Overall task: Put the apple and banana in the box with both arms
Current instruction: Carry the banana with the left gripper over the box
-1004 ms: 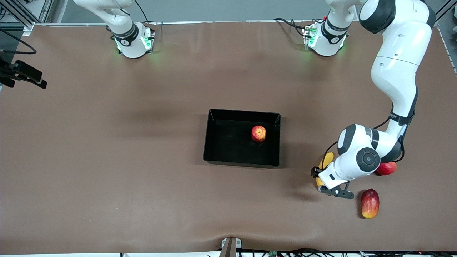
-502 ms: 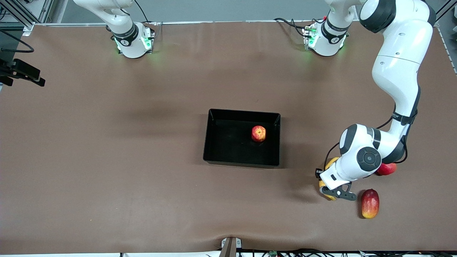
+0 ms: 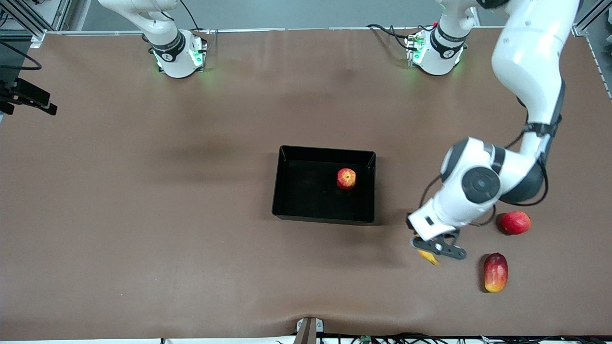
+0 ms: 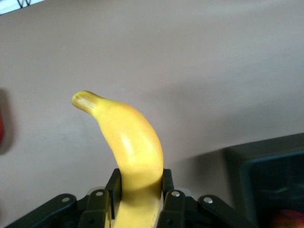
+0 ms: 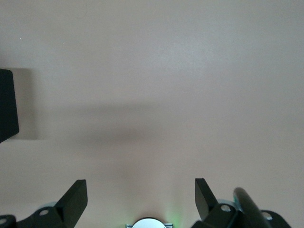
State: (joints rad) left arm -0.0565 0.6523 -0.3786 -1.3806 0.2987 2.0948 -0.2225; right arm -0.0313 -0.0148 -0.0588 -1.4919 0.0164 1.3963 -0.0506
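Note:
The banana (image 3: 429, 258) is yellow and curved. My left gripper (image 3: 437, 248) is shut on it and holds it in the air over the table, between the box (image 3: 325, 151) and the mango. In the left wrist view the banana (image 4: 130, 142) sticks out from between the closed fingers of the left gripper (image 4: 139, 183), with the box (image 4: 275, 175) to one side. The apple (image 3: 346, 178) lies in the black box near the wall at the left arm's end. My right gripper (image 5: 141, 190) is open and empty over bare table; it waits, at the edge of the front view.
A plain red round fruit (image 3: 515, 222) and an oblong red-yellow mango (image 3: 495, 272) lie on the table near the left arm's end. My black right gripper juts in at the right arm's end of the table.
My left gripper has lifted the banana off the table and shifted a little toward the box. The round red fruit, earlier half hidden by the arm, now shows whole.

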